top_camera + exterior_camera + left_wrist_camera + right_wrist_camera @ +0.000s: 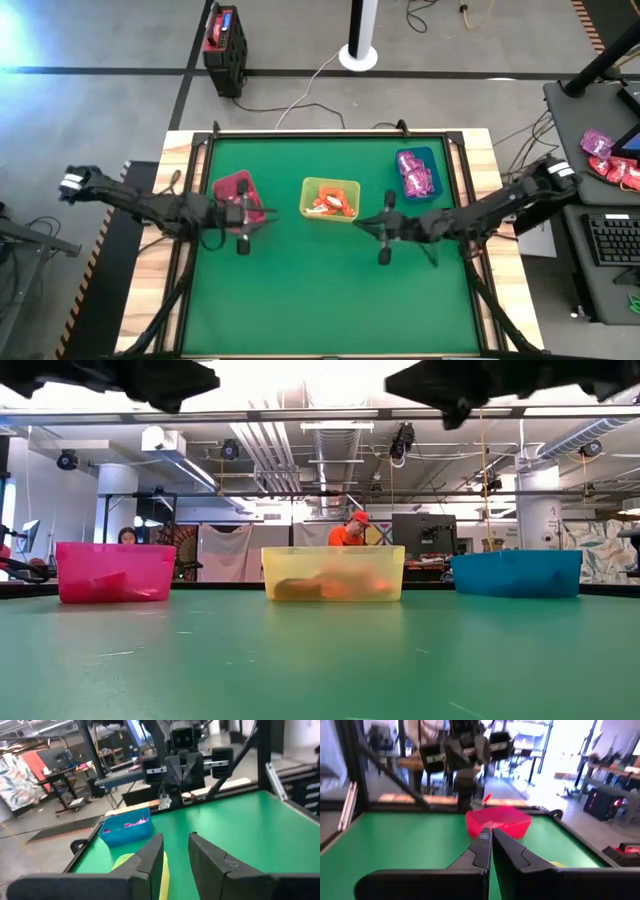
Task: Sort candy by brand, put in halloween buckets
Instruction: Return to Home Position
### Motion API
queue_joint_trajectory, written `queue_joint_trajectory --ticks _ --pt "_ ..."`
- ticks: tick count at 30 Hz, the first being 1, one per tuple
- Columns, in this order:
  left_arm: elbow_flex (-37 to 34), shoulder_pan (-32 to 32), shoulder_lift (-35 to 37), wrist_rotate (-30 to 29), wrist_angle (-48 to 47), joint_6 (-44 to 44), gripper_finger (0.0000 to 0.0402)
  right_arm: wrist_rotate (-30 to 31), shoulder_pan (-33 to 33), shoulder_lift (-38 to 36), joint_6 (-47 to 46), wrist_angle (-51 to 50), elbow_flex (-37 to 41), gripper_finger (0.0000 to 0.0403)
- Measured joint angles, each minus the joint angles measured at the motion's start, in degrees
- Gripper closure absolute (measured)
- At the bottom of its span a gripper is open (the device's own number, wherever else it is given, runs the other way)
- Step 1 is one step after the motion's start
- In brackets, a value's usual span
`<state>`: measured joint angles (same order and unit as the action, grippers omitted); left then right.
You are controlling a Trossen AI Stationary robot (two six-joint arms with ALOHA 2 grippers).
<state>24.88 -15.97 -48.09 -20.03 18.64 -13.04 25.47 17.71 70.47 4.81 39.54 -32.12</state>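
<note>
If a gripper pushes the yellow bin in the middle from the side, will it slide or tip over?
The yellow bin looks low and wide, so tipping seems unlikely. Its translucent wall and few orange candies suggest little weight, so it would probably slide on the green table.

Both arms are matt black, built of slim tubular links with bulkier joint housings. The left arm [150,205] and the right arm [480,212] each carry a white band at the end that lies beyond the table's [320,310] edge. Each wrist ends in a wide black crossbar with pale labels on its blocks and a boxy housing above it. The jaws of the left gripper [175,837] and right gripper [490,832] are dark, smooth wedges tapering to blunt tips.
</note>
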Motion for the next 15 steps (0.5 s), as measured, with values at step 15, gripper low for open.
queue_joint_trajectory --ticks 15 --pt "-15.59 3.65 30.96 1.07 -1.49 1.47 0.0326 0.04 0.78 -26.96 3.78 7.91 24.51 0.0394"
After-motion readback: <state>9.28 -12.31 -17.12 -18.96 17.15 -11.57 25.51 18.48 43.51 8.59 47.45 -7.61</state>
